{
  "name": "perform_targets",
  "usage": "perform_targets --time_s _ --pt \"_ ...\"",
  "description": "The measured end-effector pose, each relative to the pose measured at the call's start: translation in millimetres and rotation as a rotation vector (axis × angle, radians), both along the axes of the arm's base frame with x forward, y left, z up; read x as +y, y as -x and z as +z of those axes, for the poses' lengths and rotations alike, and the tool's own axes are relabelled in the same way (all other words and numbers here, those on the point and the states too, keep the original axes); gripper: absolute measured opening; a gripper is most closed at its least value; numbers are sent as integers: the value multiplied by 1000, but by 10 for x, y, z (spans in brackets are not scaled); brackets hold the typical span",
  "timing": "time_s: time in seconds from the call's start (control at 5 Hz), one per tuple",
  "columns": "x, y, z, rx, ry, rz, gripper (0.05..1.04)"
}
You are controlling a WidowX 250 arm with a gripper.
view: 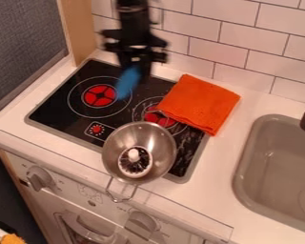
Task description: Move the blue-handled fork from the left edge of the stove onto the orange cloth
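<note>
the gripper [136,65], grasping a blue item [127,82] above the stove [56,110], near an orange cloth [199,102] and metal pan [156,140], might drop it if its hold is shallow.

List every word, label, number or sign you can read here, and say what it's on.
No word, brand or number is legible.
Faint marks on the white front panel, around the two knobs: too small to read.
Red symbol in a white outline on the black cooktop: no readable lettering.
</note>
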State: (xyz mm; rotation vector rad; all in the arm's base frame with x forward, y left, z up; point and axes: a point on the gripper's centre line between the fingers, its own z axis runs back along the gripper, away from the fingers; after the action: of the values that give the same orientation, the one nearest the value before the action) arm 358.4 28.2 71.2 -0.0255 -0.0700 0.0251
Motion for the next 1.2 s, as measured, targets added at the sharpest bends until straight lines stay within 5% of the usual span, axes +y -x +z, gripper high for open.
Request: perform_targets --time_s 0.4,0.8,1.0,1.2 --pt "-553 -229 -50 4 -61 69 375" --pt "-568 -290 -171 -12 -57 113 447" --pt "-574 -272 -310 -12 -45 68 789" --pt "-558 -301 -328 -33 -16 40 999"
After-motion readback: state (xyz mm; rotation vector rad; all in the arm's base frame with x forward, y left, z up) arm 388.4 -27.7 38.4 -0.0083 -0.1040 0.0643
